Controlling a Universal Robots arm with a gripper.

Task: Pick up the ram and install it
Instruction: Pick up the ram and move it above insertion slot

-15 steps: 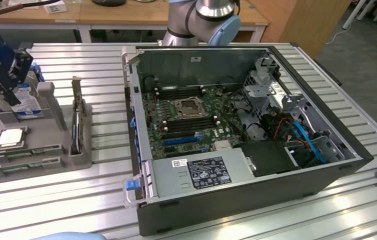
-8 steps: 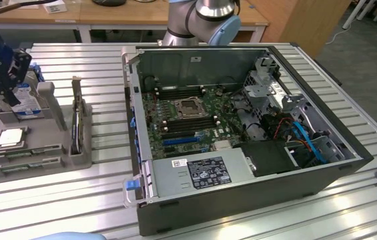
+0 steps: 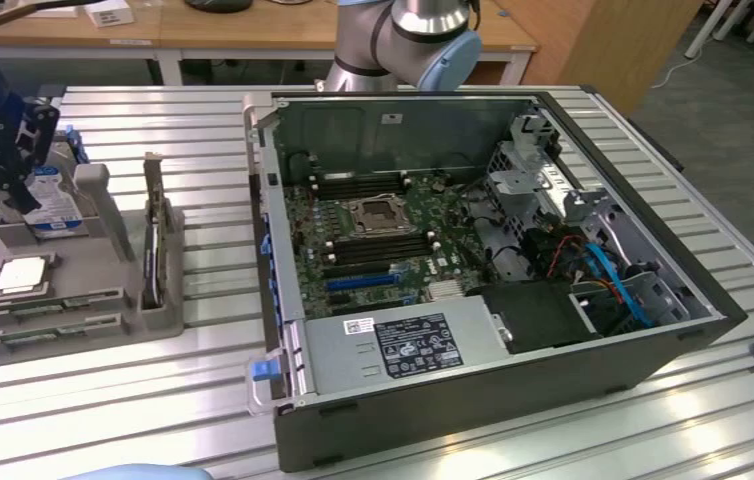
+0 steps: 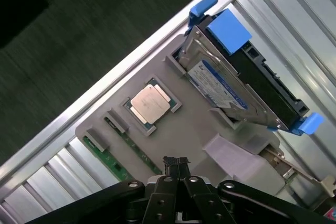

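The ram shows as two thin green sticks lying flat in slots of the grey holder tray, one just behind the other. In the wrist view they are the green strip and a darker strip beside it. My gripper hovers over the far end of the tray, near the hard drive and well above the sticks. In the wrist view its fingers are pressed together, shut, with nothing between them, hanging above the tray between the ram and the hard drive.
On the tray also sit a square silver CPU and a leaning hard drive with blue clips. A card stands upright in the tray. The open computer case with its motherboard lies at the exterior view's right.
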